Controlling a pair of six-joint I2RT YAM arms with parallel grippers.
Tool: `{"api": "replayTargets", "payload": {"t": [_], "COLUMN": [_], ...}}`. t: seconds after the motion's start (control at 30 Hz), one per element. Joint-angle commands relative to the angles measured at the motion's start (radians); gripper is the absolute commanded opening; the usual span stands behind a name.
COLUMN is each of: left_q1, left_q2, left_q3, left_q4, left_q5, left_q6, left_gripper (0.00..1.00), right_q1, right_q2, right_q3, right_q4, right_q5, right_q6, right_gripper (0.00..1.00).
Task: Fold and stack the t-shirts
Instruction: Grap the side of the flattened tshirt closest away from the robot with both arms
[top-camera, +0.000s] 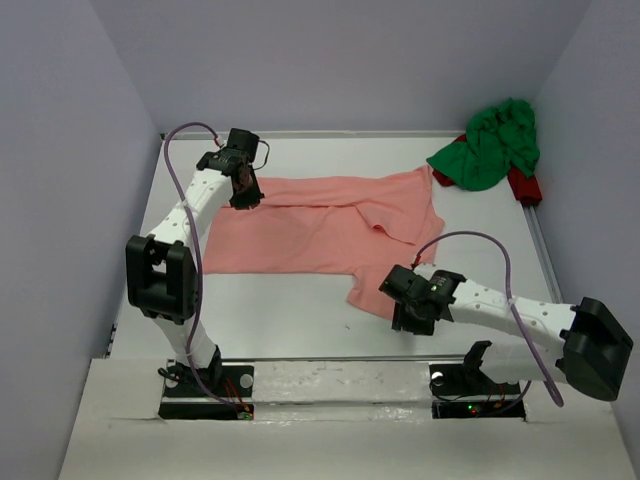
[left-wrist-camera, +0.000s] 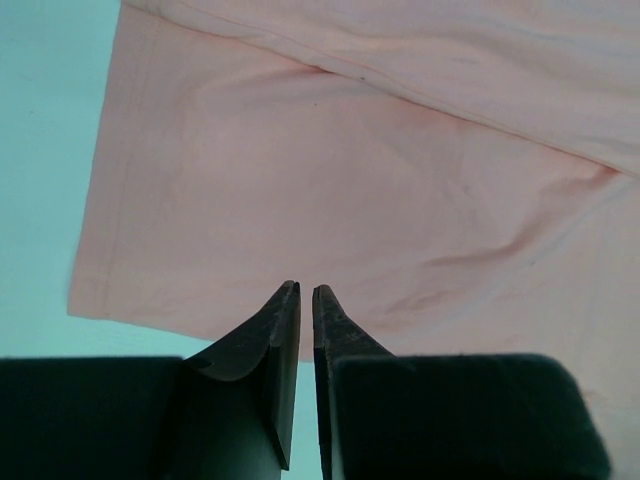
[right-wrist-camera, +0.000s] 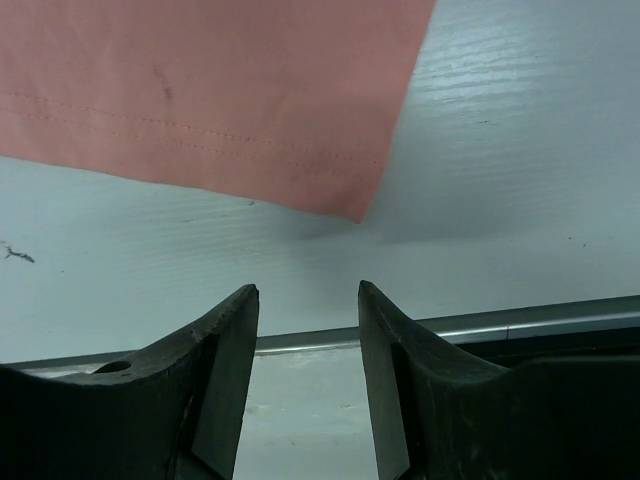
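Pink t-shirt (top-camera: 320, 225): spread across the middle of the table (top-camera: 300, 310), a flap folded over near its right end, one corner trailing toward the near side
Green t-shirt (top-camera: 490, 145): bunched in the far right corner, partly over a red object (top-camera: 523, 187), just beside the pink shirt's far tip
Left gripper (left-wrist-camera: 306, 290): jaws parted by a thin slit, nothing between them, over the pink shirt's left end
Right gripper (right-wrist-camera: 308, 290): released, jaws well apart and empty, just short of the trailing corner
Edges: stitched hems on both ends; metal strip (right-wrist-camera: 520, 322) along the table's near edge
Open room: bare tabletop left of the shirt and in front of it; walls (top-camera: 60, 150) close on three sides
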Motion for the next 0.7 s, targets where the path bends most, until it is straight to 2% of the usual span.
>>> {"api": "replayTargets", "payload": {"t": [0.0, 0.23, 0.37, 0.67], "left_q1": [0.003, 0.004, 0.003, 0.004], "left_q2": [-0.076, -0.102, -0.099, -0.093], "left_q3": [-0.017, -0.039, -0.037, -0.019], "left_q4": [0.022, 0.033, 0.040, 0.033], "left_q5": [0.009, 0.014, 0.037, 0.055], "left_q6": [0.034, 0.048, 0.048, 0.054], "left_gripper": [0.21, 0.21, 0.21, 0.21], "right_q1": [0.033, 0.033, 0.033, 0.014], "right_q2": [0.037, 0.063, 0.095, 0.110], "right_q3": [-0.005, 0.035, 0.066, 0.030], "right_q4": [-0.018, -0.116, -0.131, 0.002], "right_q5": [0.085, 0.210, 0.264, 0.229], "right_q6": [0.112, 0.207, 0.203, 0.120], "right_gripper": [0.50, 0.50, 0.50, 0.45]}}
